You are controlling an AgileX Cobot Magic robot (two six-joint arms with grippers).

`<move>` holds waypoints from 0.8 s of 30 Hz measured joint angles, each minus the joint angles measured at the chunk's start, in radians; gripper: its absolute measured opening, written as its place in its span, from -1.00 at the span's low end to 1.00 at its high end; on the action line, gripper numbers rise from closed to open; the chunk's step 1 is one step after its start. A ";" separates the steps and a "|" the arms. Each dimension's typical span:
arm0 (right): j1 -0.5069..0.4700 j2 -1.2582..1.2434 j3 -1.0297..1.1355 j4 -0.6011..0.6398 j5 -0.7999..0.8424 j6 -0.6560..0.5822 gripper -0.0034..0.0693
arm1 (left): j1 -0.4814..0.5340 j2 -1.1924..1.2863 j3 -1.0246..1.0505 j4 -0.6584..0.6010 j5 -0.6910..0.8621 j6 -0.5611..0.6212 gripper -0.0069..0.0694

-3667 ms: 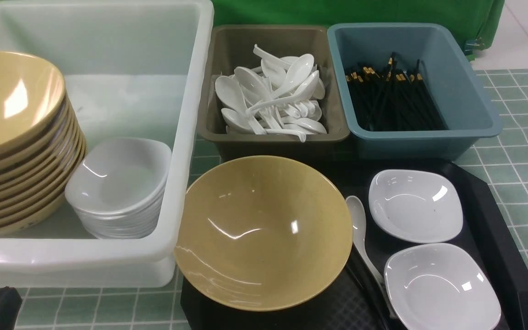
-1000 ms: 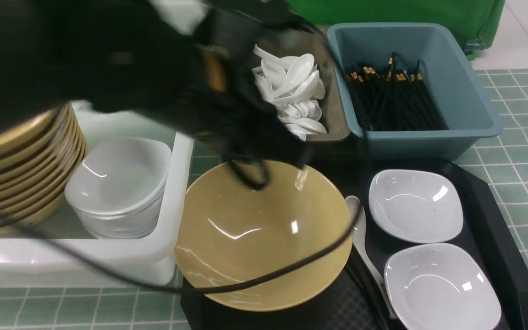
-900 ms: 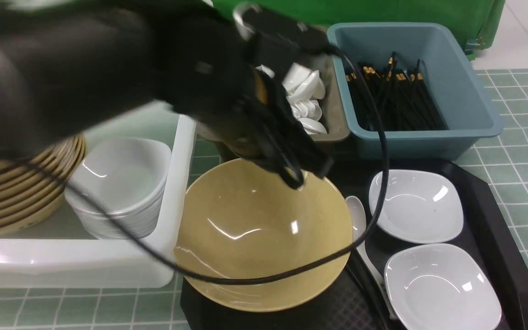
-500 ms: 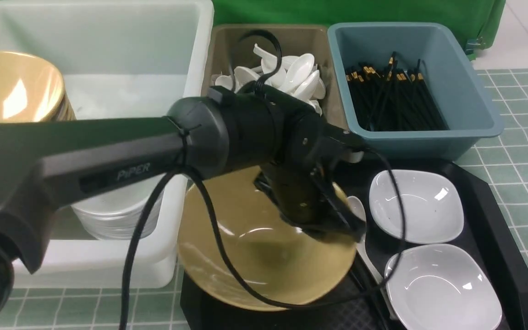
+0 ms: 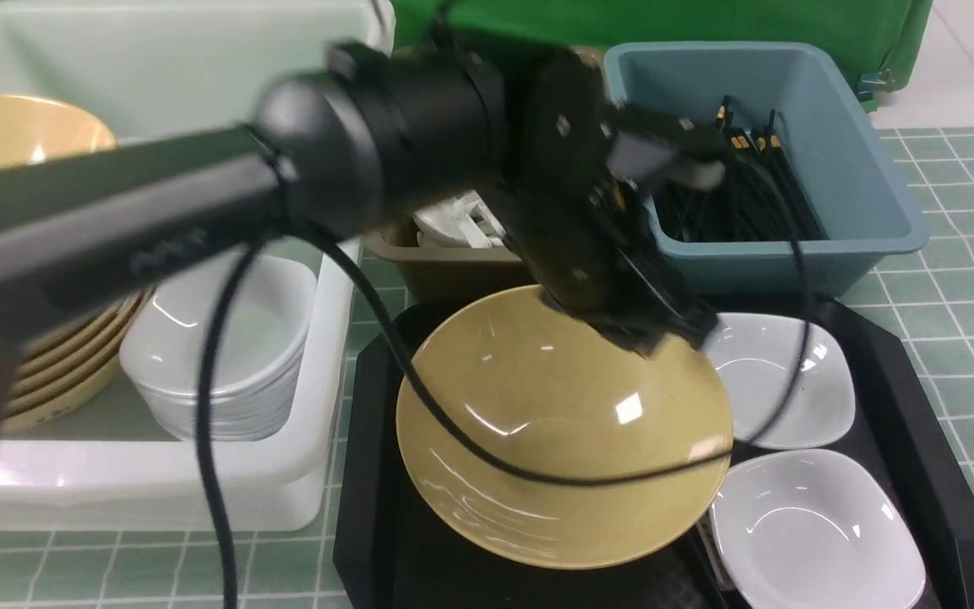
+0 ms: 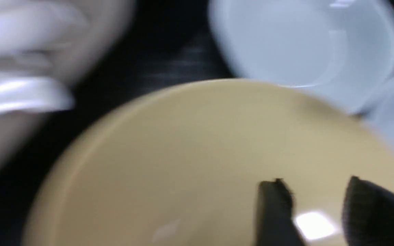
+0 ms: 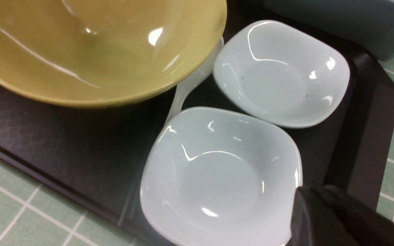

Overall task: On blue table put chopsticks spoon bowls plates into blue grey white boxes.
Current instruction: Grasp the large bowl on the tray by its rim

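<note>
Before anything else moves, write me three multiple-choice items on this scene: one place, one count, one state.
1. Where is the large glossy mustard-tan bowl?
A) in the translucent white tub
B) on the black textured tray
C) in the dusty-blue bin

2. How many small glossy white dishes lie on that tray?
A) one
B) four
C) two

3. How do the left gripper's jaws stand?
A) apart
B) pressed together
C) clamped on a spoon

1 B: the front view shows the tray beneath it.
2 C: the right wrist view shows both dishes.
3 A: the left wrist view shows a gap between the fingertips.
</note>
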 joint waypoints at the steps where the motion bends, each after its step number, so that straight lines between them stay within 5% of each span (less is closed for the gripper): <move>1: 0.000 0.000 0.000 0.000 -0.004 0.000 -0.77 | 0.012 -0.002 -0.003 0.058 0.014 -0.018 0.11; 7: 0.000 0.000 0.000 0.000 -0.014 -0.001 -0.77 | 0.073 0.056 -0.005 0.222 0.063 -0.081 0.54; 14: 0.000 0.000 0.000 0.000 -0.021 -0.001 -0.77 | 0.078 0.153 -0.005 0.237 0.066 -0.085 0.56; 19: 0.000 0.000 0.000 0.000 -0.022 -0.001 -0.77 | 0.078 0.198 -0.007 0.234 0.072 -0.066 0.32; 24: 0.000 0.000 0.000 0.000 -0.022 -0.001 -0.76 | 0.080 0.165 -0.012 0.213 0.102 -0.054 -0.16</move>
